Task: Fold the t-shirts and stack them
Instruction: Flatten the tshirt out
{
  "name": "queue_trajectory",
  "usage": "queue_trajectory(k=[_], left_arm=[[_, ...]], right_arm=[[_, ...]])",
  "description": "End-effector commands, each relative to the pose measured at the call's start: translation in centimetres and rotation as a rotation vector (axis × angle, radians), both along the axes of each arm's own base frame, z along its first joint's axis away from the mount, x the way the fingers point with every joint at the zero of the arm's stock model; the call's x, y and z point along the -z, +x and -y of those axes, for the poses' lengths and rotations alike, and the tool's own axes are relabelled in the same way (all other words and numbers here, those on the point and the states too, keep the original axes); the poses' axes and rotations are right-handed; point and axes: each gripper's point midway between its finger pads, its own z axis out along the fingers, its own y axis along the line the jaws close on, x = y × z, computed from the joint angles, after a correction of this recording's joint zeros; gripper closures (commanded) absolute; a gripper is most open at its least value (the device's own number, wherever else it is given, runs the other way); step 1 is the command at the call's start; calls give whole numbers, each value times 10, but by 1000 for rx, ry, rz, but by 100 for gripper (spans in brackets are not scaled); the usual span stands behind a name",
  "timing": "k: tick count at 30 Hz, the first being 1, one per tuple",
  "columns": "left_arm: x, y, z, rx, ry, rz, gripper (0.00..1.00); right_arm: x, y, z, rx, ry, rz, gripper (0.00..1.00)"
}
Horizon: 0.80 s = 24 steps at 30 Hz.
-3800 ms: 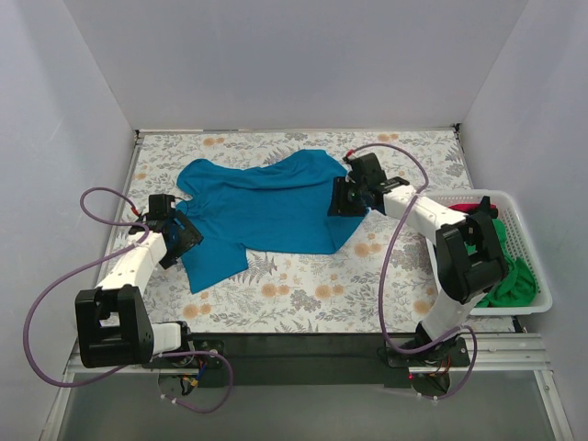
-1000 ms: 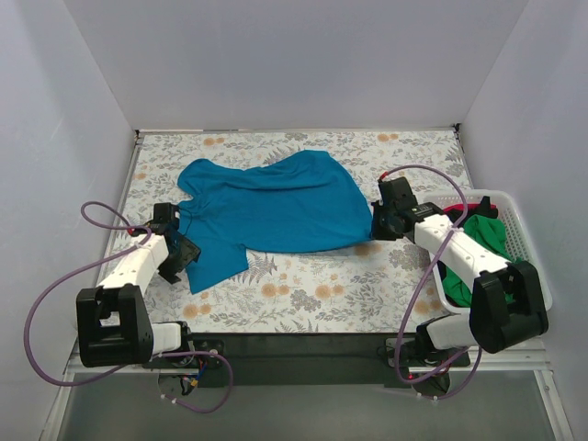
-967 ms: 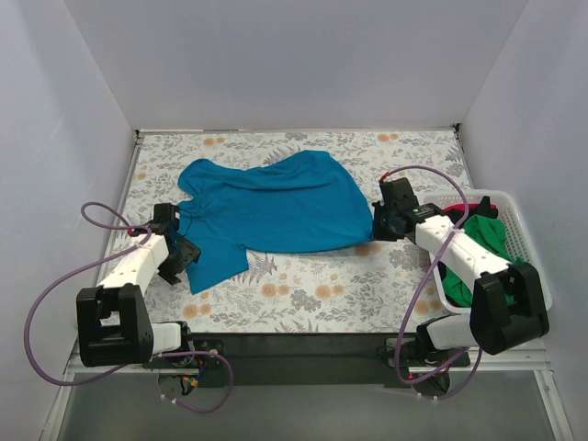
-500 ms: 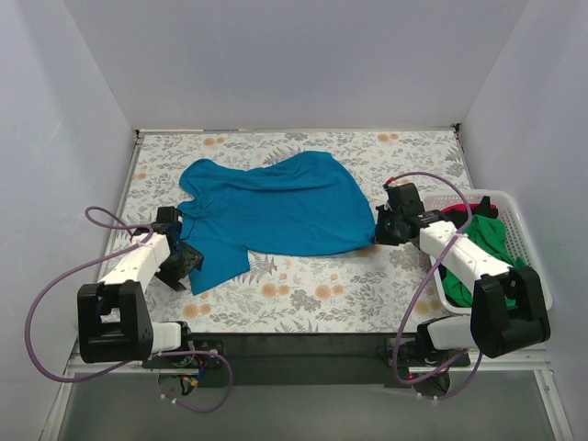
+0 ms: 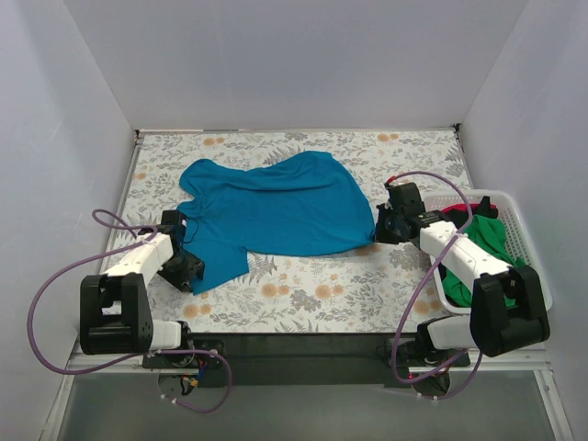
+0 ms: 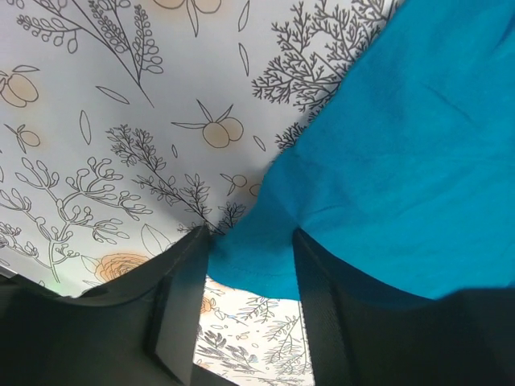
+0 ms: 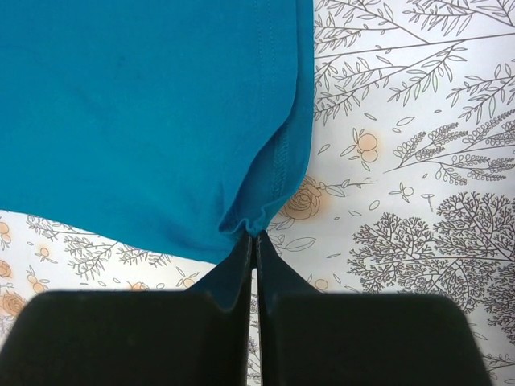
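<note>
A teal-blue t-shirt [image 5: 276, 207] lies spread and rumpled on the flowered table [image 5: 312, 294]. My left gripper [image 5: 190, 269] is low at the shirt's near-left corner. In the left wrist view its fingers [image 6: 187, 281] stand apart with the teal cloth [image 6: 402, 137] bunched in the gap, my left gripper [image 6: 249, 245] not closed tight. My right gripper [image 5: 380, 230] is at the shirt's right edge. In the right wrist view my right gripper [image 7: 253, 238] is shut, pinching the hem corner of the teal shirt [image 7: 145, 104]. A green t-shirt [image 5: 491, 241] and a red one [image 5: 470, 209] lie in the basket.
A white slatted basket [image 5: 540, 292] stands at the table's right edge, beside my right arm. Grey walls close in the table at the left, back and right. Purple cables loop from both arms near the table's front.
My left gripper slid toward the near edge along the shirt's left side and its jaws narrowed around the cloth. My right gripper shifted slightly right and closed on the hem.
</note>
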Motion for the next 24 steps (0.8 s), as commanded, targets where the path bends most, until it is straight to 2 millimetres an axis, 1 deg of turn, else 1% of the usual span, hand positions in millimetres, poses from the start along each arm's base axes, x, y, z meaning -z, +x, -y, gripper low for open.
queue_trajectory(k=[1,2,3,4,5,7,8,9,10,11,12,13,14,15,16,17,18,19,21,22,23,24], left_arm=[[8,-5,-2,-4,15,-11,58],[9,-5,-2,-4,13,-13,67],[10,-6,-1,-4,7,-14,73],[10,-5,0,-2,6,-11,84],[8,-3,-1,-2,9,-7,100],[-1,7,-6,-6,38,33,100],[-9,15,-9,-9,54,60,100],[-28,37,-16,-8,89,131,100],[-41,52,-18,-8,104,176,100],[-54,66,-24,-16,121,214,100],[-64,80,-28,-16,133,237,100],[-102,115,-36,-21,163,345,100],[-118,128,-43,-29,180,375,100],[-132,148,-48,-30,194,402,100],[-177,177,-57,-44,226,515,100],[-200,190,-62,-38,248,558,100],[-211,204,-66,-43,268,573,100],[-262,222,-74,-62,306,684,100],[-285,229,-82,-70,353,710,100],[-303,230,-85,-81,372,749,100],[-326,229,-92,-99,415,797,100],[-342,226,-95,-109,435,828,100]], right_arm=[[1,3,0,10,14,9,99],[0,4,0,10,15,14,99],[-1,4,1,13,15,14,99],[-2,5,0,13,17,20,99],[-4,5,1,16,18,24,99],[-9,9,3,21,20,40,99],[-15,14,5,31,19,58,99],[-22,18,6,40,20,75,99],[-27,22,10,57,10,88,99],[-44,33,12,78,18,120,99],[-54,40,14,87,18,142,99],[-61,47,17,103,9,155,99],[-73,55,20,118,7,173,99],[-97,71,18,122,15,221,99],[-113,81,18,125,15,255,99],[-127,90,20,129,13,281,99],[-157,104,20,122,9,339,99],[-170,110,23,128,-2,366,99],[-199,117,28,115,-29,423,99],[-226,121,29,114,-32,484,99],[-242,122,32,112,-37,522,99],[-262,117,35,96,-52,573,99]])
